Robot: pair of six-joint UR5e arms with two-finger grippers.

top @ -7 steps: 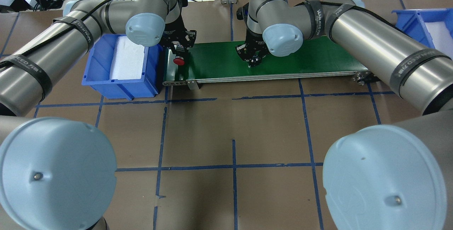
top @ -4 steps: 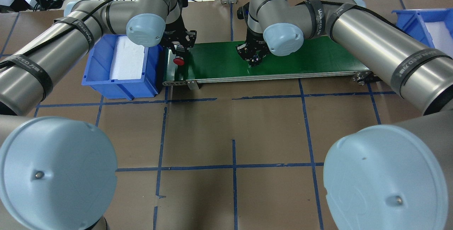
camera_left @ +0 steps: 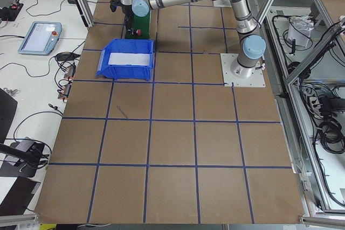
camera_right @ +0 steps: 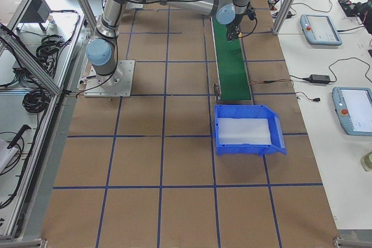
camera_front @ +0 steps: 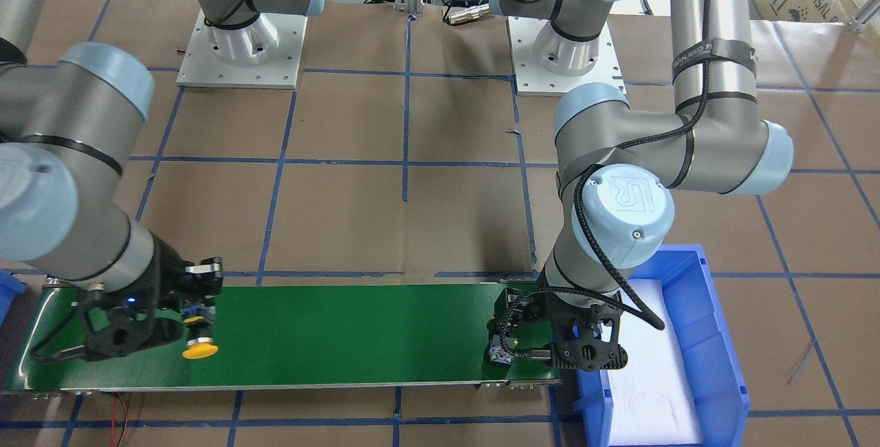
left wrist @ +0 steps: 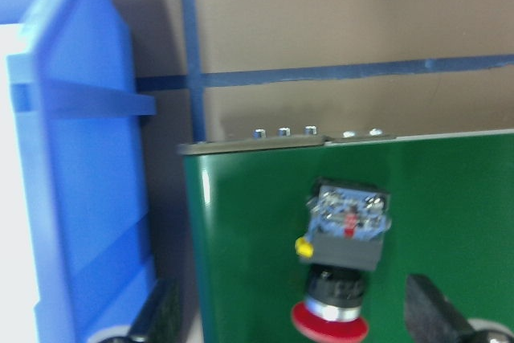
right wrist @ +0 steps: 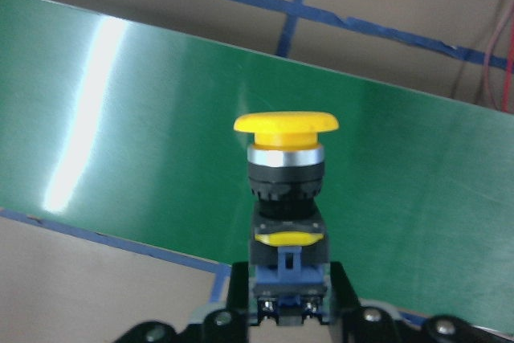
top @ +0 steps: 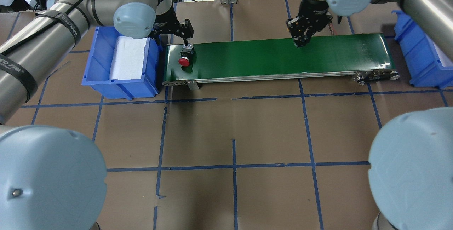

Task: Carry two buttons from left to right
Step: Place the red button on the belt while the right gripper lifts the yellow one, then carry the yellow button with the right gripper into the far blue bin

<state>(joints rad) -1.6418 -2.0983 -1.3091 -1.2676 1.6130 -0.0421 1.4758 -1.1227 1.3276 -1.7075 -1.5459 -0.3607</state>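
Brown paper covers the desk [top: 233,124], ruled into squares by blue tape, with both arm bases bolted on at the robot's side. A green conveyor belt [top: 269,56] runs left to right along the far side. Beyond it stands a white bench carrying teach pendants [camera_right: 321,29] and cables.

A blue bin sits at each end of the belt. The left bin [top: 118,86] is lined with a white foam pad [top: 127,58], and the right bin [camera_right: 247,148] holds foam too.

The red button [top: 183,61] lies on its side at the belt's left end, next to the left bin. The left hand [left wrist: 293,315] hangs over it, fingers spread and clear of it.

Further right, over the belt's far edge, the right hand [right wrist: 289,295] pinches the yellow button [right wrist: 286,166] by its block body, cap pointing away from the hand.
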